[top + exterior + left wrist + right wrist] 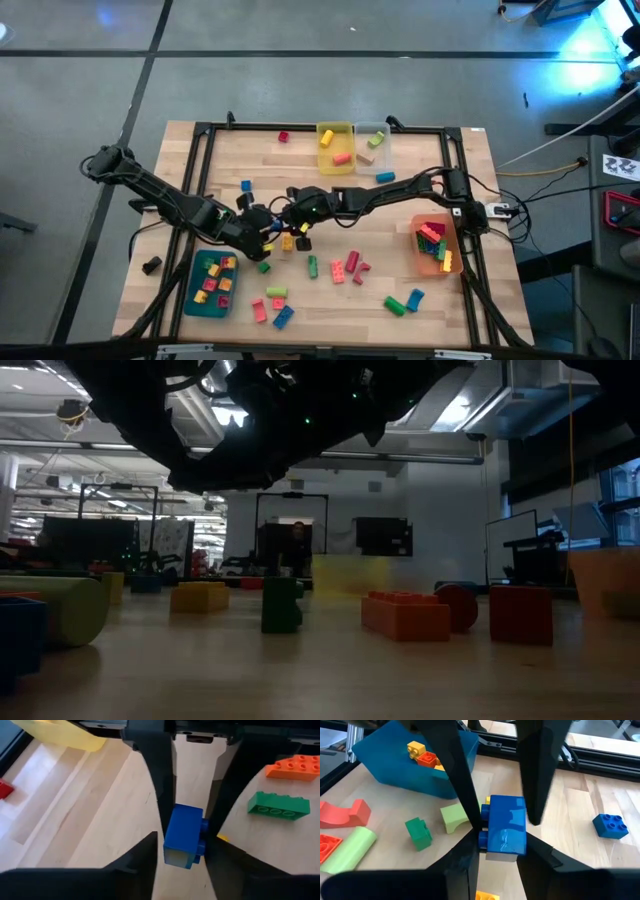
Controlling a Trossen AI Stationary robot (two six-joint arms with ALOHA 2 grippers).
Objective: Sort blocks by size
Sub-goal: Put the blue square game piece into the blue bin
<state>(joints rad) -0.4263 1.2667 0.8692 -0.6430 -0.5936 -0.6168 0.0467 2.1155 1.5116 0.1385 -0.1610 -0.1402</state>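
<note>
high: straight down, far | low: tabletop level, roomward | wrists: close, forward (both share blue block)

A small blue plastic brick is held between both grippers above the wooden table, right of the teal plastic bin and left of the orange plastic bin.

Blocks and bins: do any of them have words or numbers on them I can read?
No readable text anywhere.
Blue block: only studs, no letters.
Teal bin: plain.
Orange block: studs too blurred to show any mark.
Sheet beside the table, high view: dark marks, too small to read.
Screens in the room behind, low view: dark, nothing legible.
</note>
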